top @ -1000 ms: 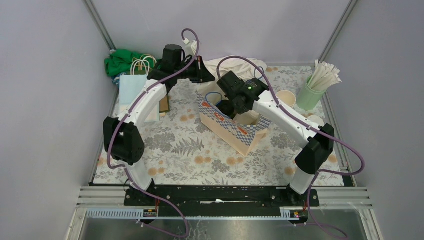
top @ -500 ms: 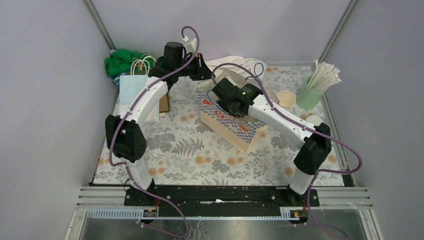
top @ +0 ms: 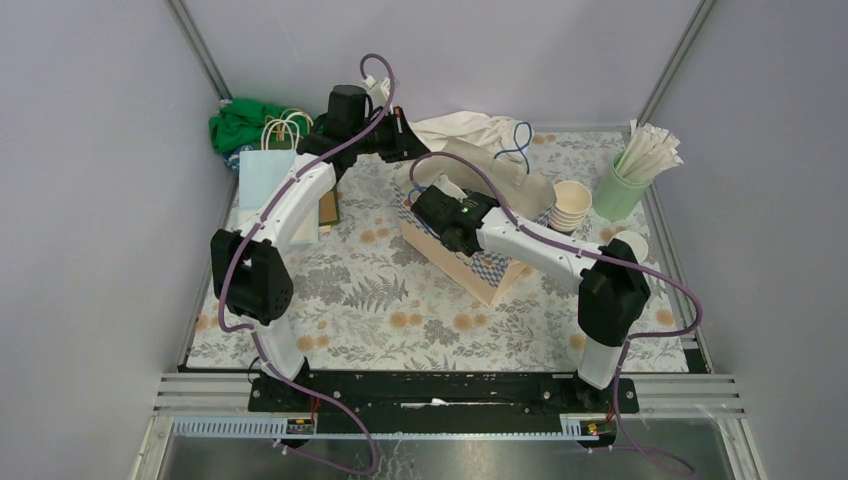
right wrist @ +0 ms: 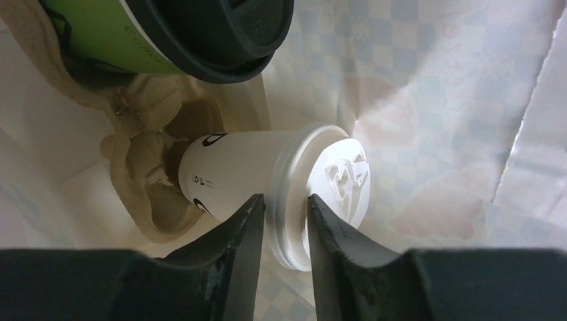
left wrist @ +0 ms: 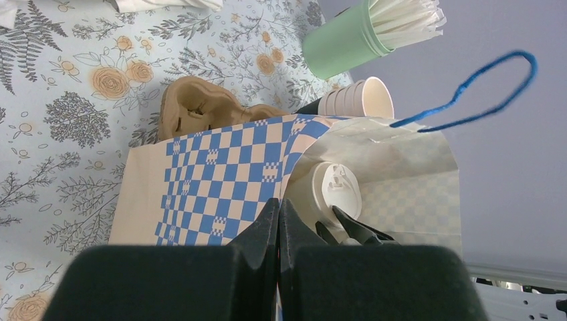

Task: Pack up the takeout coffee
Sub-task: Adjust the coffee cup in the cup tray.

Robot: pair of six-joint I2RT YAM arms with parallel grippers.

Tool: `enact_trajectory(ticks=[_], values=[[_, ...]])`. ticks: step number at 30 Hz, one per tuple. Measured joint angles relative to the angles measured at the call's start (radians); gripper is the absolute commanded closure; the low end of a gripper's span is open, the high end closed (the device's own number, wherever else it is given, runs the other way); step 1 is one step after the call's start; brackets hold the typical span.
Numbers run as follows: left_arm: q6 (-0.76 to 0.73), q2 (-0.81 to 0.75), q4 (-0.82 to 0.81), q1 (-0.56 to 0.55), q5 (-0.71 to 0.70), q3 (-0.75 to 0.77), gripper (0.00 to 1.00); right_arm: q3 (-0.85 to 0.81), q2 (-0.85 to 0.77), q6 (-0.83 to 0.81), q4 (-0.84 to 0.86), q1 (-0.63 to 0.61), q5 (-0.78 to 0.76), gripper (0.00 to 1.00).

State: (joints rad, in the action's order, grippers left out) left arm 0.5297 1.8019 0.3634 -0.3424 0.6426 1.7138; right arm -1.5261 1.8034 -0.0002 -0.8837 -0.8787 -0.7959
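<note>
White-lidded cup (right wrist: 227, 174) stands in the pulp carrier (right wrist: 144, 180) inside the checked bag (left wrist: 200, 180) near the middle of the bench (top: 380, 300). My right end effector (right wrist: 285, 207) straddles its lid narrowly, and I cannot tell if it grips; my left end effector (left wrist: 279, 204) pinches the bag's rim. Seating step, I judge: next, release and lift out.

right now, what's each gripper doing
left gripper: closed, pinching the paper bag rim
right gripper: jaws around the lidded cup, gripped or loose cannot be told
</note>
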Motion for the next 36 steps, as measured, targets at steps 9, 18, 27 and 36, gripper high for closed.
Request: enact_trajectory(ticks=[9,18,27,36], values=[[0.01,0.0,0.001,0.0,-0.008,-0.006,1.0,0.007,0.0,0.043,0.014,0.0,0.073,0.36],[0.01,0.0,0.002,0.0,-0.014,-0.009,1.0,-0.008,-0.016,0.061,0.008,0.0,0.222,0.14],[-0.002,0.0,0.002,0.0,-0.014,-0.009,1.0,-0.026,-0.027,0.063,0.003,0.023,0.368,0.03],[-0.01,0.027,0.005,0.0,-0.01,0.006,1.0,-0.081,-0.036,0.083,-0.009,0.13,0.566,0.08]])
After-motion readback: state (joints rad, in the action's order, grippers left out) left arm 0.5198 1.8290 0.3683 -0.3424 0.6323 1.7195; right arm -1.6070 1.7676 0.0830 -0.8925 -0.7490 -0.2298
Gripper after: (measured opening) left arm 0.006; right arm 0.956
